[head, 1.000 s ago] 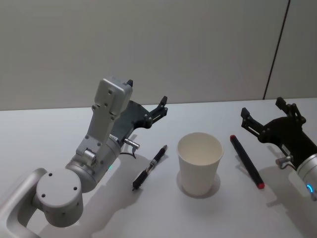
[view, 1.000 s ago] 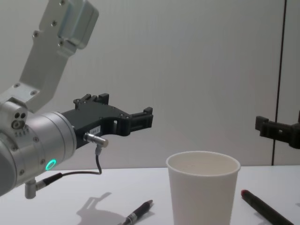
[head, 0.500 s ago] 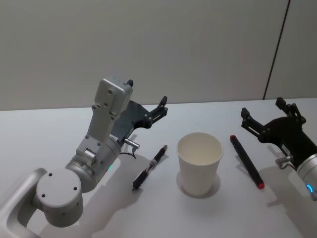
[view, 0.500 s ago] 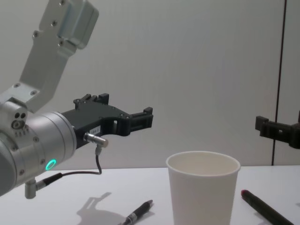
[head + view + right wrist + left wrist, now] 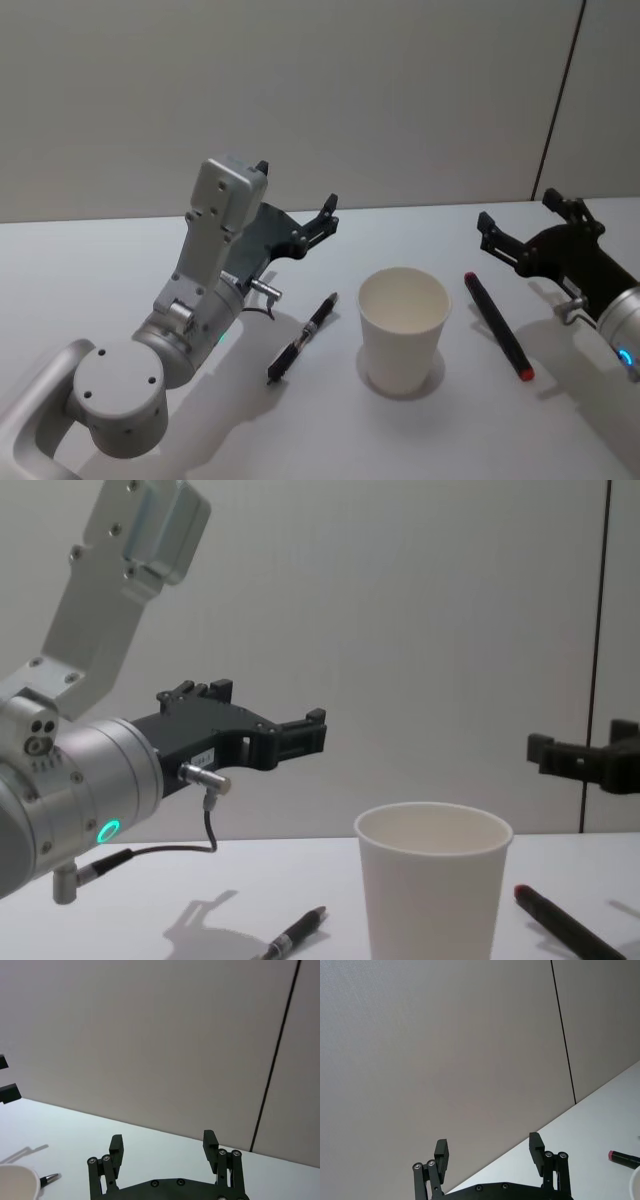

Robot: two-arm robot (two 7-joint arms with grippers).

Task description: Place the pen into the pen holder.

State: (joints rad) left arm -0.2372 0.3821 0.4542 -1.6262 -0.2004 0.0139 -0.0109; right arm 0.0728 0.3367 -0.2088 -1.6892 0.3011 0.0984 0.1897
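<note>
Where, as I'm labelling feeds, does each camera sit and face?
Head: high, facing forward and down at the table; left pincer and right pincer show.
Chest: low, facing across the table; left arm looms large.
Left wrist: behind its own pincer, facing the wall.
Right wrist: the same, behind its own pincer.
Shared: head and chest both see the paper cup and black pen.

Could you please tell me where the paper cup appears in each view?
Head view: paper cup in the middle, upright.
Chest view: low, right of centre.
Left wrist view: rim sliver at the edge, beside the red-capped pen.
Right wrist view: rim in a corner, beside the black pen's tip.
Shared landmark: the dark wall seam.
</note>
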